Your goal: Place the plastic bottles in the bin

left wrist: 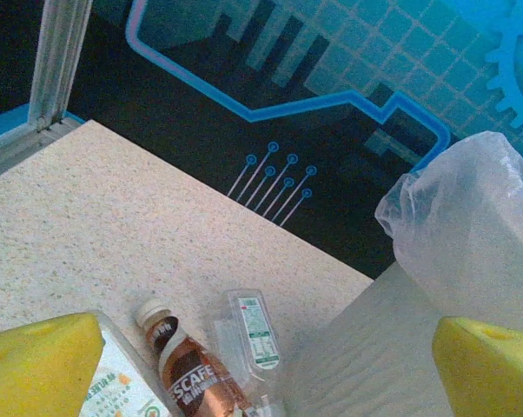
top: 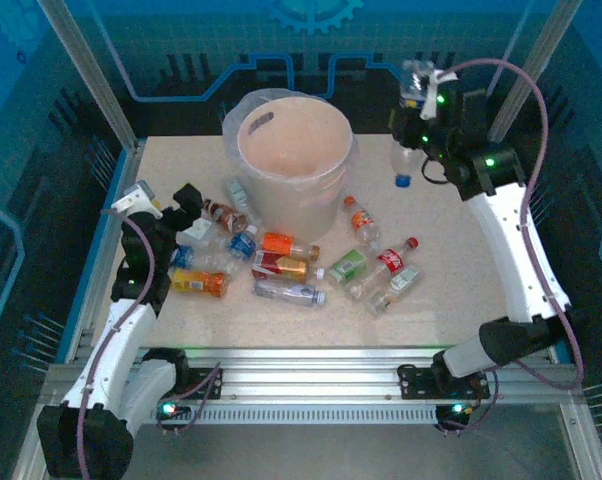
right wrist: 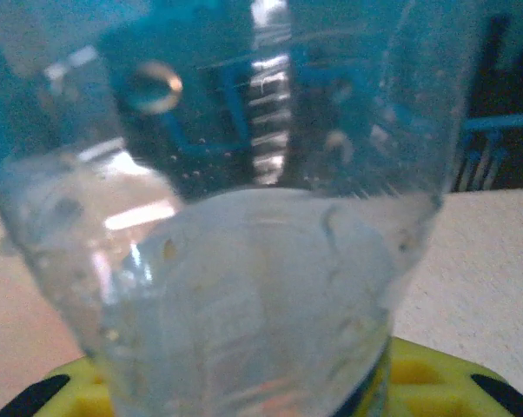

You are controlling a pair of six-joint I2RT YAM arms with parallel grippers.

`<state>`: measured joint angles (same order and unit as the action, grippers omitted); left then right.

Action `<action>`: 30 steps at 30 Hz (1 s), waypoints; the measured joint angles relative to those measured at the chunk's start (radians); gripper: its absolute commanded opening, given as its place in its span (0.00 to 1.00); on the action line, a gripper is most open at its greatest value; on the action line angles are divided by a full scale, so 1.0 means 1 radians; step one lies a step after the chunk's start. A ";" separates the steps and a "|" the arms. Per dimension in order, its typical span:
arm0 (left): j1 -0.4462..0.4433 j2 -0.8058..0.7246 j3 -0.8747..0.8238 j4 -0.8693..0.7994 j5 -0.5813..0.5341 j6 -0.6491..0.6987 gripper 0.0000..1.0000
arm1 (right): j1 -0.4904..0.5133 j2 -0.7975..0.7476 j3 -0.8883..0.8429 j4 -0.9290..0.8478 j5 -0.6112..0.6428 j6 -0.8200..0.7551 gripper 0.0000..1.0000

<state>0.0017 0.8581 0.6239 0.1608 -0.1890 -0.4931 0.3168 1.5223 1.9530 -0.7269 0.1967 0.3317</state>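
Overhead, one clear bottle (top: 405,163) with a blue cap is clamped in the right gripper (top: 415,135). It sits at about three o'clock from the bin (top: 293,205), well apart from the rim and not over the mouth, with its cap end pointing toward the near edge of the table (top: 461,250). From the right wrist this bottle looks crumpled and see-through, and the yellow fingers (right wrist: 427,373) press against its lower part. The bin stands at the far middle of the table with its clear liner (top: 236,115) folded out over the rim. The other plastic bottles (top: 281,265) lie scattered on the table from the bin's four o'clock round to its eight o'clock. An orange-capped bottle (top: 361,218) lies near four o'clock. Nearer the front edge from it, a red-labelled bottle (top: 393,258) and a green-labelled bottle (top: 348,265) lie just beside each other. A brown coffee bottle (top: 221,212) lies close to the bin's wall at eight o'clock. The left gripper (top: 179,212) hangs beside that cluster, jaws spread wide and holding nothing. From the left wrist its yellow pads (left wrist: 40,369) sit at the two lower corners. The coffee bottle and a flattened clear bottle (left wrist: 253,334) lie on the table between them.
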 measured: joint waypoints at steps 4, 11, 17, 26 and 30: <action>0.000 0.043 0.024 -0.029 0.042 -0.034 0.99 | 0.089 0.164 0.223 0.039 -0.026 -0.051 0.22; 0.000 0.065 0.026 -0.047 0.098 -0.078 0.99 | 0.185 0.450 0.519 0.056 -0.095 -0.127 0.22; 0.000 0.065 0.026 -0.048 0.124 -0.093 0.99 | 0.200 0.637 0.668 0.039 -0.166 -0.151 0.23; 0.000 0.076 0.026 -0.048 0.141 -0.111 0.99 | 0.224 0.777 0.680 0.016 -0.229 -0.182 0.24; 0.000 0.079 0.026 -0.047 0.146 -0.111 0.99 | 0.228 0.815 0.680 -0.004 -0.238 -0.203 0.23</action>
<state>0.0017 0.9367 0.6502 0.1135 -0.0433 -0.6041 0.5446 2.3375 2.6331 -0.7307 -0.0410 0.1287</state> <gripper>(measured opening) 0.990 0.387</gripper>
